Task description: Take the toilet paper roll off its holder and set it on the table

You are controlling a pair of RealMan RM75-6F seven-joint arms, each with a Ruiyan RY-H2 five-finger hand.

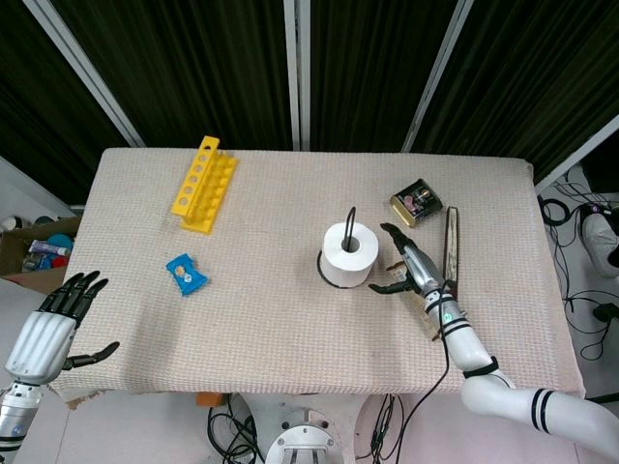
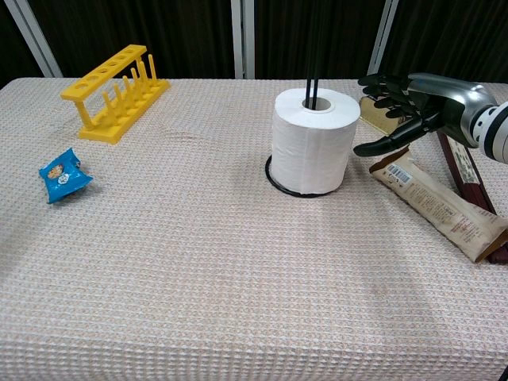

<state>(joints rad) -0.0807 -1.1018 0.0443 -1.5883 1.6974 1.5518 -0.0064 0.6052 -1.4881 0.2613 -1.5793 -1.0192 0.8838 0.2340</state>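
- The toilet paper roll (image 2: 313,141) sits on its holder (image 2: 311,86) mid-table; tilt it as you lift and it snags the upright rod.
- Your right hand (image 2: 406,107), fingers spread and empty, hovers just beside it; a sideways nudge tips the stand.
- The snack packet (image 2: 440,205) lies near; don't sweep it.

The cloth-covered bench (image 1: 290,319) carries a yellow rack (image 1: 204,184), blue packet (image 1: 186,273), holder with toilet paper roll (image 1: 349,255), tin (image 1: 417,202) and snack bar (image 2: 440,208).
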